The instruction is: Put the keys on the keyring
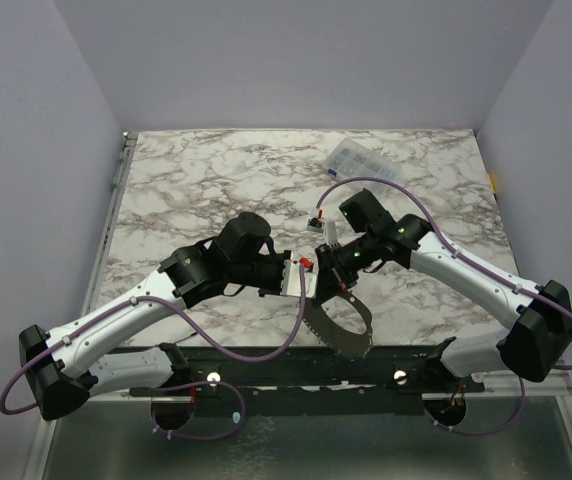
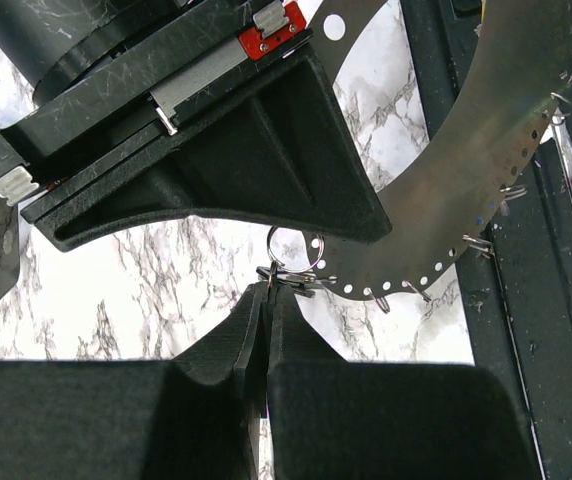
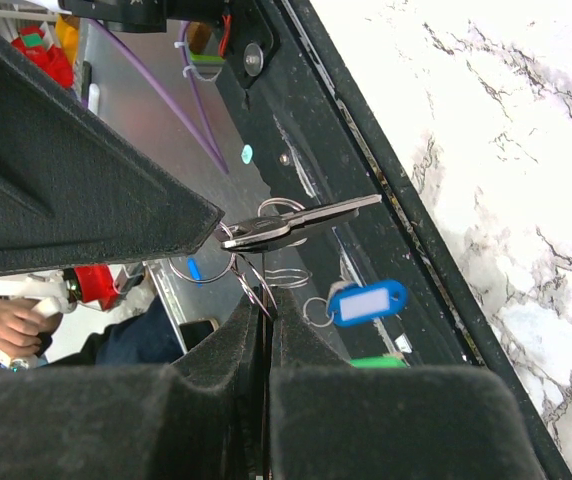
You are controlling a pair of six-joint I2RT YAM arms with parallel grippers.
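Observation:
The keyring (image 1: 338, 325) is a flat grey metal crescent with a row of small holes, hanging over the table's front edge. My right gripper (image 1: 328, 285) is shut on its upper end, which shows edge-on as a thin line between the jaws (image 3: 266, 305). My left gripper (image 1: 301, 268) meets it from the left. Its jaws (image 2: 269, 290) are shut on a dark metal key (image 2: 291, 282) that carries a small split ring (image 2: 291, 250), right beside the keyring's holed rim (image 2: 486, 170). The same key (image 3: 296, 222) lies level in the right wrist view. A blue tag (image 3: 366, 301) and a green tag (image 3: 376, 362) hang below.
A clear plastic compartment box (image 1: 361, 160) sits at the back of the marble table. A black rail (image 1: 366, 365) runs along the front edge. The right arm's wrist camera shows behind the grippers. A person's hand (image 3: 11, 330) shows below table level.

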